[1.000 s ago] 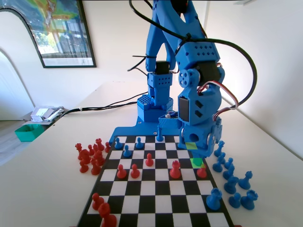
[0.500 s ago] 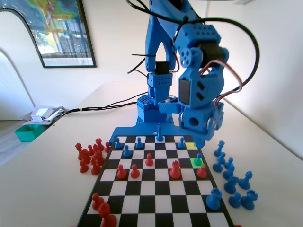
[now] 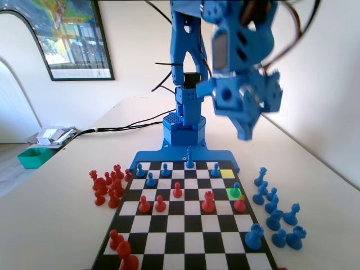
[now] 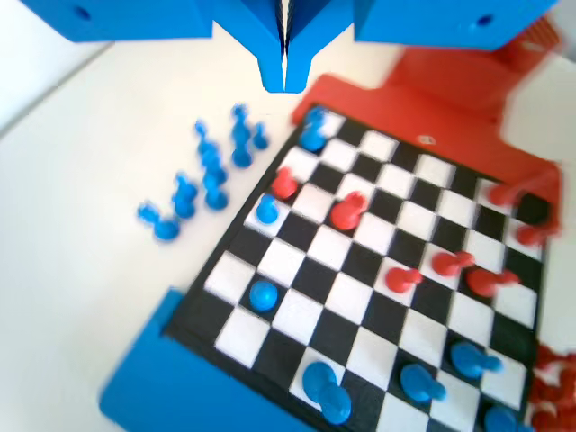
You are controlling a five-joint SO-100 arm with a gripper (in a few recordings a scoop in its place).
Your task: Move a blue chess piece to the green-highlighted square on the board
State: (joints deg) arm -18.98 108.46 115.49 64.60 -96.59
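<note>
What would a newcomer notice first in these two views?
In the fixed view, the gripper hangs high above the board, its jaws closed and empty in the wrist view. Below it, near the board's right edge, a blue chess piece stands on the green-highlighted square, a red pawn just in front. Spare blue pieces cluster on the table to the right.

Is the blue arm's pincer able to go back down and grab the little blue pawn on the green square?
Probably yes. The pincer hangs high above the board, jaws shut and empty. The blue pawn stands upright on the green square; a red pawn crowds its near side.
</note>
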